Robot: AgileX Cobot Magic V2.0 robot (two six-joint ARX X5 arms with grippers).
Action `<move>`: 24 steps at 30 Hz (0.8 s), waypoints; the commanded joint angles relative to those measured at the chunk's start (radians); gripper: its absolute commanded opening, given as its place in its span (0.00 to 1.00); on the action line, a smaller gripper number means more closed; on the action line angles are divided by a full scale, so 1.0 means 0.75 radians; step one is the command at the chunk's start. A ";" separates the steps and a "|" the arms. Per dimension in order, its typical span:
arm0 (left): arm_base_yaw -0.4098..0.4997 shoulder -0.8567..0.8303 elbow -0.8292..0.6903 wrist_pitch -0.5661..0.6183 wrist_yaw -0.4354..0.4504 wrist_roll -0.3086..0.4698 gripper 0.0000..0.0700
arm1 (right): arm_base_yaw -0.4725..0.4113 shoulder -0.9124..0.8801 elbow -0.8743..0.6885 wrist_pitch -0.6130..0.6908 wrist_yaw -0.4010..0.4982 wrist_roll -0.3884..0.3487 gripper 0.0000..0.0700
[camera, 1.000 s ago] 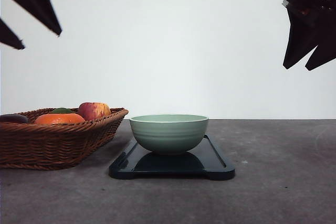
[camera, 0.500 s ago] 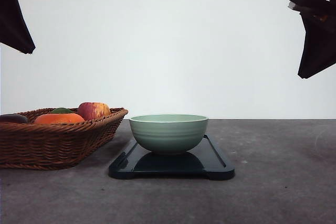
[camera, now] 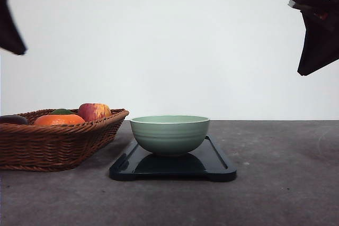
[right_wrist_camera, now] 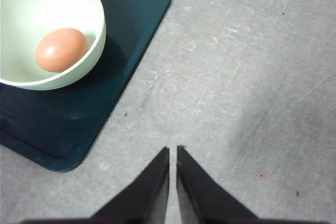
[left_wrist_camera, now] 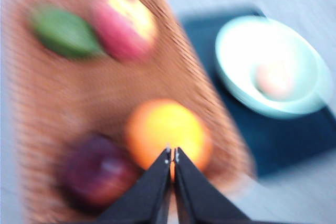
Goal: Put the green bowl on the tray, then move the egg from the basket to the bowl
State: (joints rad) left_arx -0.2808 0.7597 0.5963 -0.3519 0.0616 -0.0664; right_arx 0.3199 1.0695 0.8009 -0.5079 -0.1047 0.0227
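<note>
The green bowl (camera: pixel 170 134) stands upright on the tray (camera: pixel 220 169), which lies flat on the grey table (camera: pixel 280 194) just right of the basket (camera: pixel 53 144). Bowl and basket are apart.

The front view is level with the bowl's rim, so the bowl's interior is hidden there. The right wrist view looks down into the green bowl (right_wrist_camera: pixel 47 30) and shows the egg (right_wrist_camera: pixel 61 49), brown and whole, resting on the bowl's floor. The left wrist view is strongly blurred, yet a pale orange oval, the egg (left_wrist_camera: pixel 274 80), can be made out inside the green bowl (left_wrist_camera: pixel 273 66).

Basket contents: the front view shows a red apple (camera: pixel 94 111), an orange fruit (camera: pixel 59 119), a green item (camera: pixel 62 111) behind it and a dark item (camera: pixel 13 119) at the frame edge. The left wrist view shows the same four from above, spread across the basket (left_wrist_camera: pixel 47 129).

Left tool (left_wrist_camera: pixel 171 155): clenched, tips together, nothing between them, high above the basket over the orange fruit (left_wrist_camera: pixel 165 129). Right tool (right_wrist_camera: pixel 172 151): tips nearly together, grasping nothing, above bare table to the right of the tray (right_wrist_camera: pixel 63 129). In the front view both appear as dark shapes at the upper corners, well above the table.
</note>
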 commanded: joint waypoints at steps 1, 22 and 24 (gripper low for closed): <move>0.067 -0.145 -0.166 0.178 -0.003 0.048 0.00 | 0.007 0.009 0.008 0.013 0.001 0.004 0.02; 0.337 -1.005 -0.778 0.217 -0.108 0.068 0.00 | 0.007 0.009 0.008 0.020 0.001 0.004 0.02; 0.337 -1.008 -0.777 0.219 -0.108 0.068 0.00 | 0.007 0.009 0.008 0.021 0.001 0.004 0.02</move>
State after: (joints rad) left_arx -0.0284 0.0063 0.0326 -0.1833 -0.0204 -0.0162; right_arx 0.3199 1.0683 0.8009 -0.5031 -0.1047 0.0227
